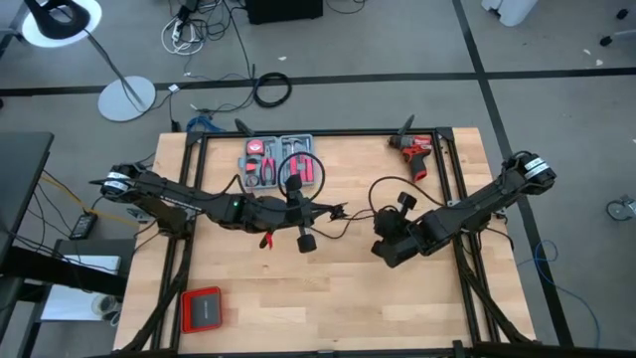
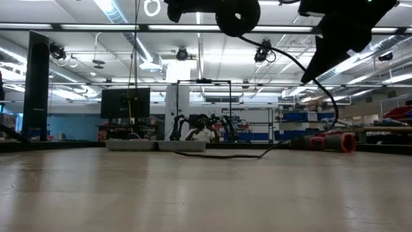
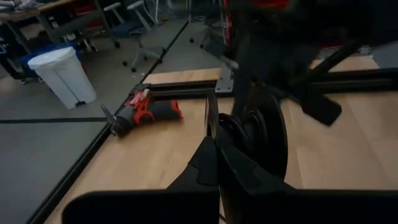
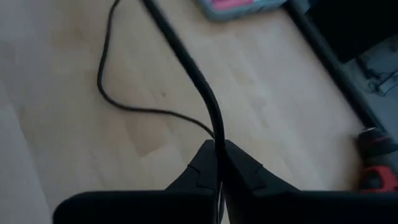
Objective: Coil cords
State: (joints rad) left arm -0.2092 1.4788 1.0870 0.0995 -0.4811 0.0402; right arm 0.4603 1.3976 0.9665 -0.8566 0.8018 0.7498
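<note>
The cord (image 1: 374,191) is a thin black cable over the middle of the wooden table. In the low view it drops from above (image 2: 320,90) and its lower stretch (image 2: 219,154) lies on the tabletop. My left gripper (image 1: 343,211) reaches in from the table's left and is shut on the cord. My right gripper (image 1: 380,227) comes from the right, slants downward, and is also shut on the cord. The two grippers stand close together above the table. My left gripper pinches the thin cord (image 3: 209,118) between its two fingers (image 3: 205,163). The fingers lie nearly level and come from the table's left. The cord runs on past the fingertips, clear of the table. My right gripper pinches one strand of the cord (image 4: 217,132) between its two fingers (image 4: 200,163), which slant down from the table's right. Beyond the fingertips one stretch (image 4: 177,46) rises away. A thinner stretch (image 4: 106,81) curves off over the tabletop.
A grey tool case (image 1: 278,159) with red-handled tools sits at the far middle of the table. A red drill (image 1: 415,154) lies far right. A red and black box (image 1: 202,308) sits near the front left. Black frame rails (image 1: 318,132) run along the table's edges.
</note>
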